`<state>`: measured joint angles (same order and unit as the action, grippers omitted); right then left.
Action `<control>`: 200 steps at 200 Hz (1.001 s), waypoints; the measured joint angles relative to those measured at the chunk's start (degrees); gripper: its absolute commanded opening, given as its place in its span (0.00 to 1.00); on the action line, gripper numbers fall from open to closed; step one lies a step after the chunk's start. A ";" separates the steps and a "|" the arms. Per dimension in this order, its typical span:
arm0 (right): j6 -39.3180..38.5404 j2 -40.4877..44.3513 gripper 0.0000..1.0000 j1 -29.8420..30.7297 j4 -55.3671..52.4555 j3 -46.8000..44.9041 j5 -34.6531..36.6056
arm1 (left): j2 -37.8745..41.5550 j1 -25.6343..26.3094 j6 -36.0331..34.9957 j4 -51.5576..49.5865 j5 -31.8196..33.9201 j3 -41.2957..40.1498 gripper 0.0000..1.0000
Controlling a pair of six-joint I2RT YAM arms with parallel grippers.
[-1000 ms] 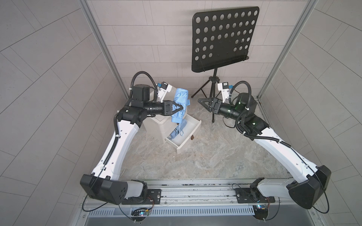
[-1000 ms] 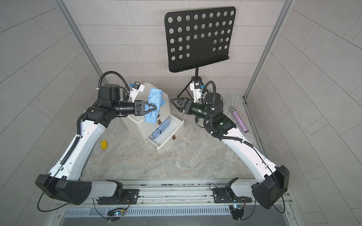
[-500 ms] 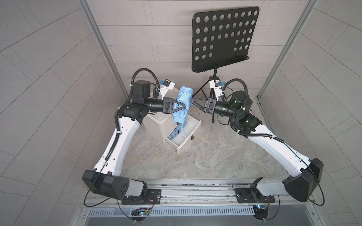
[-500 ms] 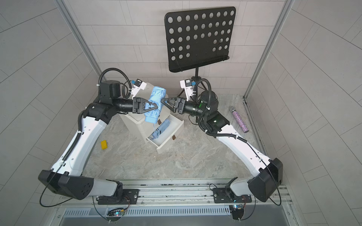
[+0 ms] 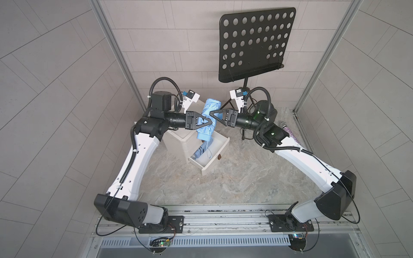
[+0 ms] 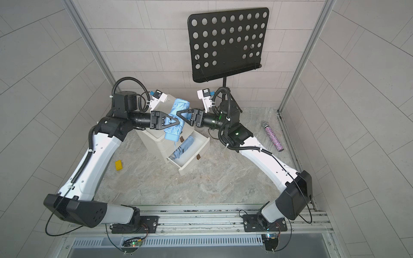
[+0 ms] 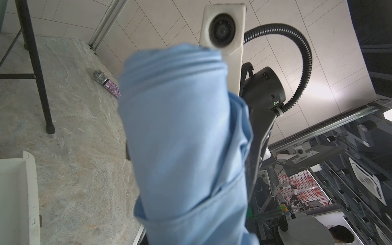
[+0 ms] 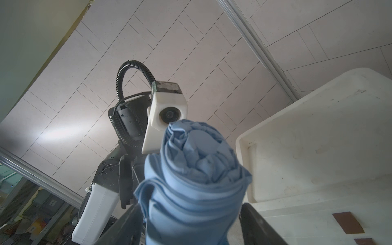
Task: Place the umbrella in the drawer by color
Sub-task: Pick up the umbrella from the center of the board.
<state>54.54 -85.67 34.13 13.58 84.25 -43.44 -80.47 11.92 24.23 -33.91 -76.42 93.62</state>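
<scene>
Worktop (image 5: 234, 185) nearest the rail is seen bare, so plenty of room is offered there. Only a yellow block (image 6: 118, 165) is noted beside the left arm, well apart from the action.

Next, the drawer (image 5: 215, 166) is found pulled open, its front rim jutting toward the rail. A blue folded item (image 5: 202, 150) is already laid inside, so one blue piece is judged sorted.

Just above, the blue umbrella (image 5: 212, 106) is held in the air, near upright, its lower end seemingly over the drawer's inner part. It is pinched by the left claw (image 5: 209, 121), jaws drawn narrow on the cloth. The right claw (image 5: 214, 118) is set at the opposite side, jaws spread wide, with the umbrella between them but not clamped.

Lowering and release into the drawer are judged to remain. Clearance is tight: the cabinet (image 5: 177, 139) is just behind and the drawer walls are below.

Farther back, the microphone (image 6: 273, 136) and the music stand (image 5: 254, 42) are left well clear.
</scene>
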 measured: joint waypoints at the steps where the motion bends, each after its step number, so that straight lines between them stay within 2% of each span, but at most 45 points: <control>1: 0.04 -0.09 0.73 0.00 0.00 0.09 0.00 | 0.00 0.00 0.00 0.00 -0.02 0.00 0.00; 46: 1.77 -2.10 0.62 0.31 2.58 1.60 -0.44 | 0.00 0.04 -0.02 -0.04 -0.31 0.00 0.00; 84: 3.93 -3.54 0.43 0.66 5.31 2.10 -1.27 | 0.00 -0.28 -0.09 -0.28 -0.35 0.00 0.02; 95: 4.42 -3.76 0.39 0.68 5.92 2.10 -1.40 | 0.00 -0.35 -0.17 -0.35 -0.33 0.00 0.09; 117: 5.22 -3.85 0.35 0.70 6.45 2.10 -1.64 | 0.00 -0.44 -0.55 -0.46 -0.66 0.00 0.38; 145: 5.14 -3.85 0.33 0.72 6.14 1.97 -1.57 | 0.00 -0.31 -1.22 -0.81 -0.66 0.07 0.57; 169: 5.01 -3.82 0.30 0.44 5.77 1.29 -1.16 | 0.00 -0.24 -1.75 -1.29 -0.74 0.11 0.66; 200: 5.38 -2.21 0.30 -0.63 5.84 -1.33 -1.14 | -0.02 -0.26 -3.02 -2.99 -0.39 0.11 0.69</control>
<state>59.92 -87.88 33.50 19.42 82.91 -44.58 -80.49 11.66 21.21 -36.91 -76.82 93.73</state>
